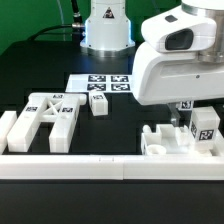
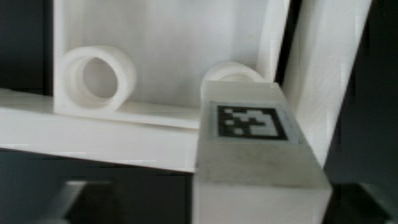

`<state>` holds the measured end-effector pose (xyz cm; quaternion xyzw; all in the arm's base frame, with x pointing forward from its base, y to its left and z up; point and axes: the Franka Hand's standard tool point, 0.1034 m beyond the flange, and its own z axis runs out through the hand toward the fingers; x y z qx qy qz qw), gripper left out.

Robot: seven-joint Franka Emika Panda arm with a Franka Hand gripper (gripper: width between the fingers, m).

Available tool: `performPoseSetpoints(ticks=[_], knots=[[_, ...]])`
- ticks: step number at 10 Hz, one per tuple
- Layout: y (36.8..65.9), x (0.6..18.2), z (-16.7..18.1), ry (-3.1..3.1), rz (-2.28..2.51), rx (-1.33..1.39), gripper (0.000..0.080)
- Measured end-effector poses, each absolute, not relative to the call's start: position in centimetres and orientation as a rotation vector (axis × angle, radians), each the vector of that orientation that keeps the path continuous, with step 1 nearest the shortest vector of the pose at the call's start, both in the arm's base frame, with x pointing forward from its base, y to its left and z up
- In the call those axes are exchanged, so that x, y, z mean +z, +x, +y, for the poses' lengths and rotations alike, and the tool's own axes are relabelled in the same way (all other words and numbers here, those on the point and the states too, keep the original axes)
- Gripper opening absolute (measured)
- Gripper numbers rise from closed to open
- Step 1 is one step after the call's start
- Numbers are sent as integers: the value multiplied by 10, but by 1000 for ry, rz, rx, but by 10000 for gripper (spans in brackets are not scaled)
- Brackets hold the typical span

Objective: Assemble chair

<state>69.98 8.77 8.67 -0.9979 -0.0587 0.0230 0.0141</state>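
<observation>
In the wrist view a white chair leg (image 2: 258,150) with a square black-and-white tag stands between my gripper's (image 2: 214,203) fingers. A dark gap shows between one dark finger (image 2: 68,203) and the leg; the other finger (image 2: 368,203) is close by its far side. Behind the leg is a white chair panel (image 2: 151,95) with round sockets. In the exterior view my gripper (image 1: 187,118) hangs low over the chair parts (image 1: 165,140) at the right, beside a tagged piece (image 1: 206,126). The jaws are open around the leg.
An X-braced frame (image 1: 50,115) lies at the exterior view's left, with a small tagged block (image 1: 98,104) beside it. The marker board (image 1: 100,84) lies behind them. A long white border rail (image 1: 100,166) runs along the front. The robot base (image 1: 106,30) stands at the back.
</observation>
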Motion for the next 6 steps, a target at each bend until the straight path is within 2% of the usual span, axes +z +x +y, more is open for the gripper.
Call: performPoseSetpoints(ticks=[1,2,3,6], knots=[[700,87,88,-3107,-182,72,391],[700,87,88,-3107,-183,69,391],[700,87,88,-3108,-162,68,300],[701,87,88,-3112,-79,69,300]])
